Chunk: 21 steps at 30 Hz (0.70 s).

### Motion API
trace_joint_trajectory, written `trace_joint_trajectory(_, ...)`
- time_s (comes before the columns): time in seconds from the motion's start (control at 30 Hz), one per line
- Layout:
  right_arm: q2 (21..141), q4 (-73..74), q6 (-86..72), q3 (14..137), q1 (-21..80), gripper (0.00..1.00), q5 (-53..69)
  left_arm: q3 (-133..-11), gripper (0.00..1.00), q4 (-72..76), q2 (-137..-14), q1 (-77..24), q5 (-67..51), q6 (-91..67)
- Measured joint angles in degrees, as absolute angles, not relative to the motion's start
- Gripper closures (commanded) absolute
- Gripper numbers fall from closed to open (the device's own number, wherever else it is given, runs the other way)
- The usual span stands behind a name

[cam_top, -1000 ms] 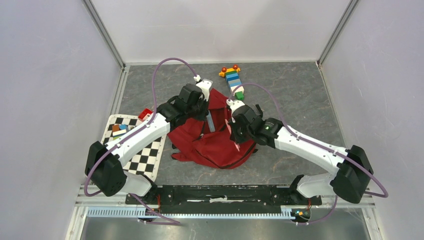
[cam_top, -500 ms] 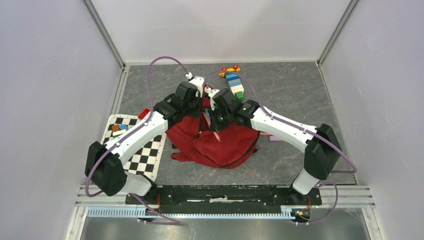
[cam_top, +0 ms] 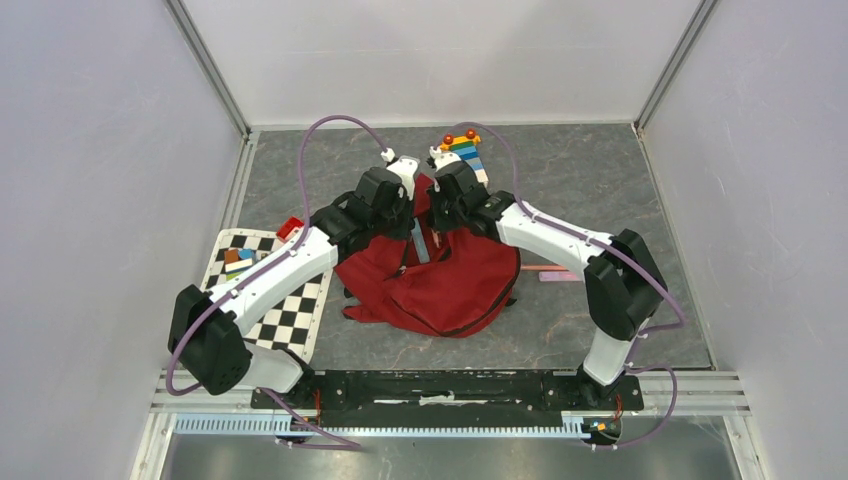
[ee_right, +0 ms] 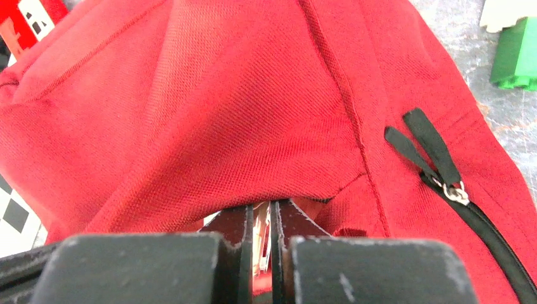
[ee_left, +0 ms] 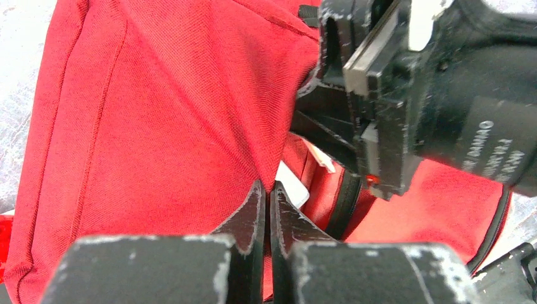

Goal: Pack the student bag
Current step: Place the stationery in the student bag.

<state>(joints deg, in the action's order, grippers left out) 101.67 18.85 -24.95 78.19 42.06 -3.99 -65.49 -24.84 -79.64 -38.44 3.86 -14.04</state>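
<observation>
The student bag [cam_top: 450, 285] is a dark-red backpack lying in the middle of the floor, with its far end pulled up. My left gripper [cam_top: 408, 203] is at that far end. In the left wrist view it [ee_left: 266, 187] is shut on a fold of the bag's red fabric [ee_left: 158, 114]. My right gripper [cam_top: 443, 205] is right beside it. In the right wrist view it [ee_right: 261, 206] is tucked under the bag's fabric edge [ee_right: 253, 107], shut on a slim, pale stick-like thing. A black zipper with pull tabs [ee_right: 423, 147] runs on the right.
A row of coloured blocks [cam_top: 462, 152] lies just behind the grippers; its green block [ee_right: 516, 60] shows in the right wrist view. A checkerboard mat [cam_top: 275, 310] with small coloured blocks [cam_top: 238, 262] and a small red box [cam_top: 291, 228] are left. A pink strip [cam_top: 555, 275] lies right of the bag.
My right arm has swung from the bag's right side up and left to its far end, beside my left gripper. The left arm has barely moved.
</observation>
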Motion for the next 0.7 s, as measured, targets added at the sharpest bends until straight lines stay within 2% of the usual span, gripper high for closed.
trace_joint_trajectory(0.1, 101.67, 13.21, -25.28, 75.33, 42.39, 0.95, -5.32, -65.49, 0.98, -24.75, -79.64, -38.35, 3.86, -14.04)
trace_joint_trajectory(0.4, 101.67, 3.79, -25.15, 70.24, 42.72, 0.57, -7.66, -65.49, 0.98, -24.71, -79.64, -38.35, 3.88, -14.02)
trace_joint_trajectory(0.7, 100.75, 3.86, -24.05, 69.32, 42.89, 0.45, -7.33, -65.49, 0.98, -24.67, -79.64, -38.35, 3.9, -14.02)
